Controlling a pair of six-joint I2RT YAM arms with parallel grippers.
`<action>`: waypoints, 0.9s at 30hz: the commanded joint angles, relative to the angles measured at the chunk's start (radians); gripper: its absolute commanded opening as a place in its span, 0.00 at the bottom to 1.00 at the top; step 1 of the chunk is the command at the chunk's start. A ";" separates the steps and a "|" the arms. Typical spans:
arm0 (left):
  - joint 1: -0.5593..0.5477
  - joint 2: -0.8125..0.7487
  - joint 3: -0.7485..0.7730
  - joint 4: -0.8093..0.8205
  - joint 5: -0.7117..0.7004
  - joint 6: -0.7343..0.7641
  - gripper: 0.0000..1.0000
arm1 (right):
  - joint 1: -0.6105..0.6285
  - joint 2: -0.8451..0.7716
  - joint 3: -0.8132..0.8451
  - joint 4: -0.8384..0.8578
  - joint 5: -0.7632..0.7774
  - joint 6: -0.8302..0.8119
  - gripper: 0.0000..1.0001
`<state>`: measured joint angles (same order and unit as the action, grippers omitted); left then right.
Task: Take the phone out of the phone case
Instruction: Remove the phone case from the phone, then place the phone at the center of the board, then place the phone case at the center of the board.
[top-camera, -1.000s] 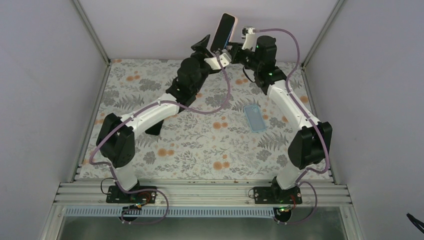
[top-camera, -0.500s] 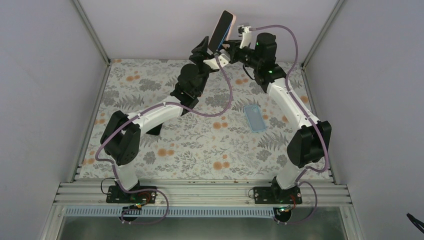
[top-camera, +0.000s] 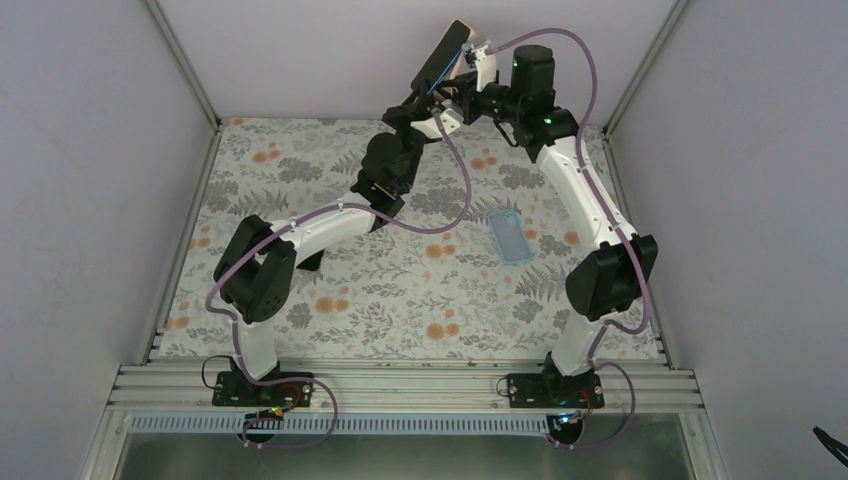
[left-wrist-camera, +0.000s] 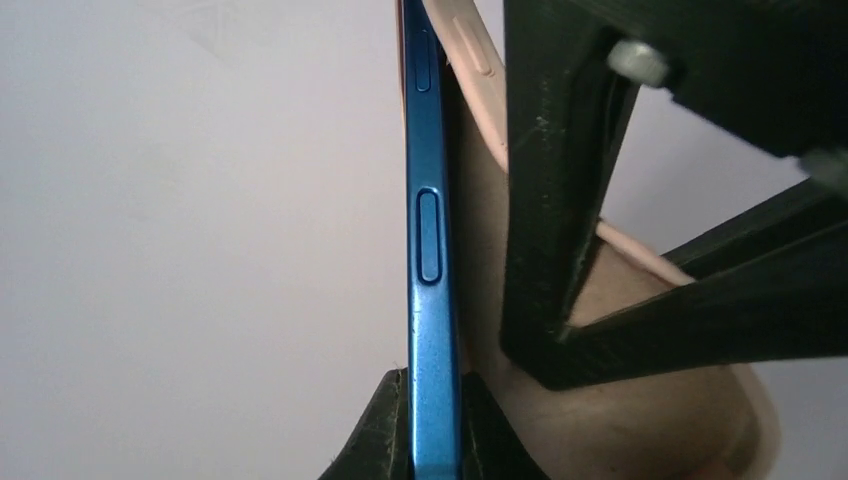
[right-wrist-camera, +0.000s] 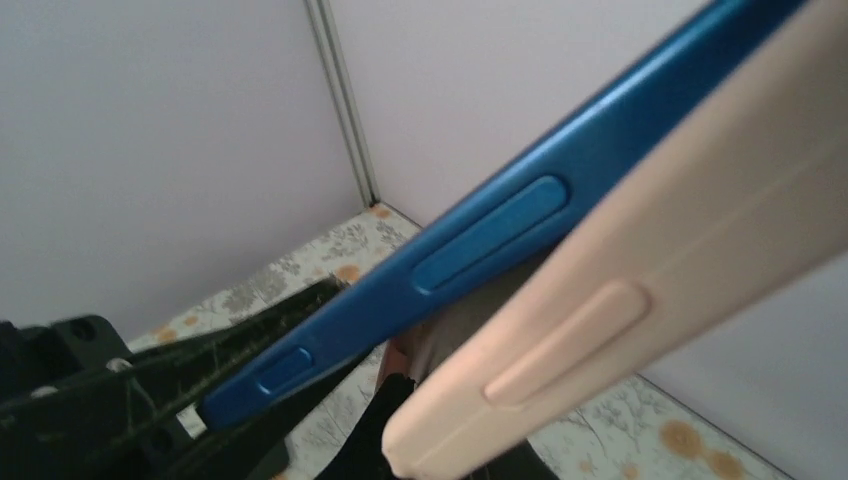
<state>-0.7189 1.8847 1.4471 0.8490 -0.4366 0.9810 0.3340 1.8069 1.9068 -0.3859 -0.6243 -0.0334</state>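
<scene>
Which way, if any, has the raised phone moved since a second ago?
Yes: the phone leaned further right, judged against the blue case lying below.

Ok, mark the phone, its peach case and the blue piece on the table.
phone (left-wrist-camera: 432, 340): left wrist view, blue side edge.
peach case (right-wrist-camera: 700, 220): right wrist view, side wall.
blue piece (top-camera: 510, 237): top view, middle.

On my screens the phone (left-wrist-camera: 430, 250) shows a glossy deep-blue edge, and the phone case (left-wrist-camera: 485, 310) is a pale peach-pink. The table cover (top-camera: 400, 290) is white, printed with grey leaves and small orange blossoms. The flat slab (top-camera: 511, 238) on it is light blue. The left arm (top-camera: 320, 225) and right arm (top-camera: 585, 200) are white with black joints. The cables (top-camera: 466, 195) are purple and the walls (top-camera: 90, 200) pale lilac-grey.
</scene>
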 joint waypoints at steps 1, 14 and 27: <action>0.081 -0.054 0.022 0.052 -0.059 0.067 0.02 | 0.085 -0.064 -0.074 -0.413 -0.300 -0.219 0.03; 0.128 -0.506 -0.504 -0.085 -0.029 0.403 0.02 | -0.439 -0.011 -0.203 -0.551 0.092 -0.397 0.03; -0.003 -0.689 -1.094 0.051 -0.037 0.647 0.02 | -0.710 0.033 -0.566 -0.731 0.041 -0.737 0.03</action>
<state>-0.6994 1.1744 0.3901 0.7406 -0.4400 1.5612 -0.3252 1.8271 1.4128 -1.1294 -0.5552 -0.6819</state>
